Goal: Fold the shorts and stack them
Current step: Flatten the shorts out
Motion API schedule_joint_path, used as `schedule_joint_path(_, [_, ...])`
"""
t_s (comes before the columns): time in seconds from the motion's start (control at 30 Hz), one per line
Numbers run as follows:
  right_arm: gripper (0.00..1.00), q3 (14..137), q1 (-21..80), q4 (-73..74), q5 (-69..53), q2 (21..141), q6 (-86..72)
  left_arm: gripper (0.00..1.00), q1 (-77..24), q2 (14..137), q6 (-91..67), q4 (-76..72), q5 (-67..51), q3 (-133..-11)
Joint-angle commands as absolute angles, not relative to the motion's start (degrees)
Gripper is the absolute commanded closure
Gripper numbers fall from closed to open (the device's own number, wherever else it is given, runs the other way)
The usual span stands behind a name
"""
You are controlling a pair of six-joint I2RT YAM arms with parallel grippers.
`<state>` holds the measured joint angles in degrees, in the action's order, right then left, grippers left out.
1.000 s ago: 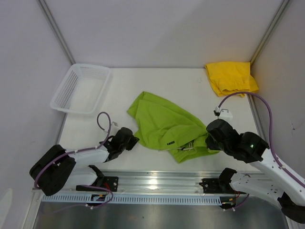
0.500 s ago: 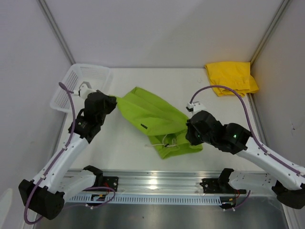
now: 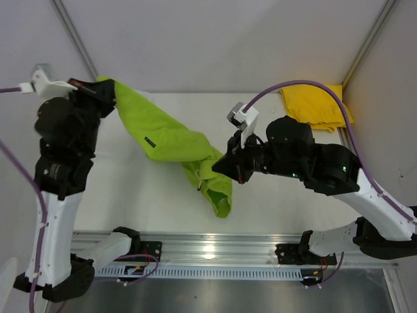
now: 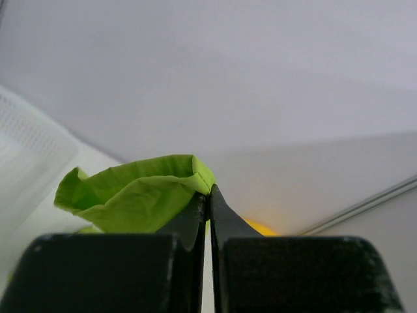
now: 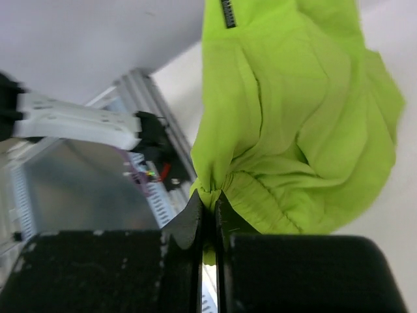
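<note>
Left gripper (image 4: 207,195) and right gripper (image 5: 210,202) each pinching the lime green shorts (image 3: 171,138), cloth slung between them.
Left jaws pressed together on a folded edge, arm high at far left; right jaws nipped tight on a bunched edge over mid-table. Cloth slopes from the left grip down to the right one, loose end drooping toward the table (image 3: 143,202). Yellow shorts (image 3: 316,104) crumpled in far right corner, well apart.

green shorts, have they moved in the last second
Yes. The green shorts went from lying in the middle of the table to hanging between left tool and right tool, up and leftward, away from the yellow shorts.
</note>
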<state>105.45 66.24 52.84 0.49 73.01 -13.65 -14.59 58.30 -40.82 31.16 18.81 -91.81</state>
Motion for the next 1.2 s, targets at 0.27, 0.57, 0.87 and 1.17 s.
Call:
schedule_joint_path(0.27, [1.0,126.0,85.4,57.5,-3.3,77.8,-17.5,1.0,-14.0,51.0,-32.9,29.4,25.0,-104.1])
schedule_joint_path(0.57, [1.0,112.4,47.8,58.8,-17.8,72.9,-23.4,1.0,-14.0,63.9,-36.9,21.6,21.9,-97.8])
schedule_joint_path(0.87, [1.0,75.4,18.4,42.7,-33.4,67.7,-23.7,1.0,-14.0,76.5,-42.6,0.0,16.9,-75.4])
schedule_joint_path(1.17, [1.0,55.6,10.6,32.7,-21.7,70.1,-27.9,1.0,-14.9,97.8,-48.6,-24.9,15.2,-65.4])
